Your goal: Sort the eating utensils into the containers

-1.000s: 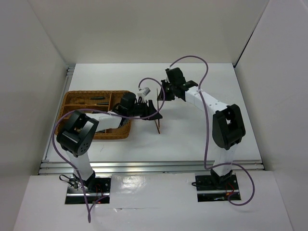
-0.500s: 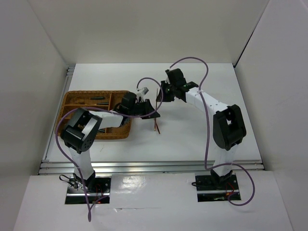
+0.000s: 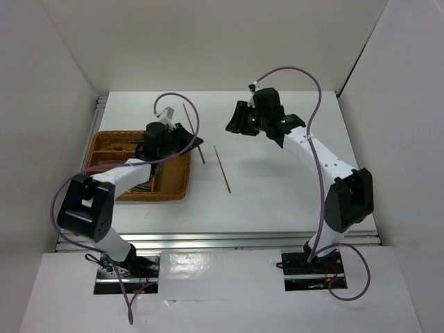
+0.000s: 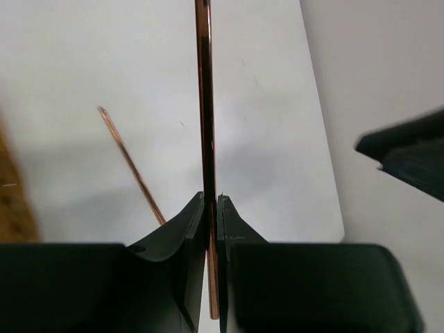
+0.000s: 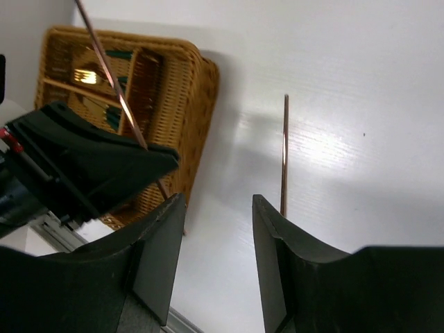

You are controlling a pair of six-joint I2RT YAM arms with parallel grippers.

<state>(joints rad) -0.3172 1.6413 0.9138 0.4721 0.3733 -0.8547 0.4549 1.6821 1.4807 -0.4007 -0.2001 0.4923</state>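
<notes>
My left gripper point(image 3: 191, 139) is shut on a thin gold chopstick point(image 4: 203, 104), which lies crosswise between its fingertips point(image 4: 196, 208) above the right edge of the brown wicker tray point(image 3: 182, 182). A second chopstick point(image 3: 223, 169) lies flat on the white table, right of the tray; it shows in the right wrist view as the loose chopstick point(image 5: 284, 152). My right gripper point(image 3: 234, 123) hangs open and empty over the table behind that chopstick. In the tray point(image 5: 201, 90) lie utensils with teal handles point(image 5: 118, 54) and a gold fork head point(image 5: 84, 75).
White walls enclose the table on three sides. A metal rail point(image 3: 208, 239) runs along the near table edge. Purple cables loop above both arms. The tip of the right gripper point(image 4: 409, 152) shows close to the right of the held chopstick.
My left gripper has shut on a chopstick and swung left and back toward the tray. My right gripper has opened and drawn back. One chopstick has dropped flat onto the table.
</notes>
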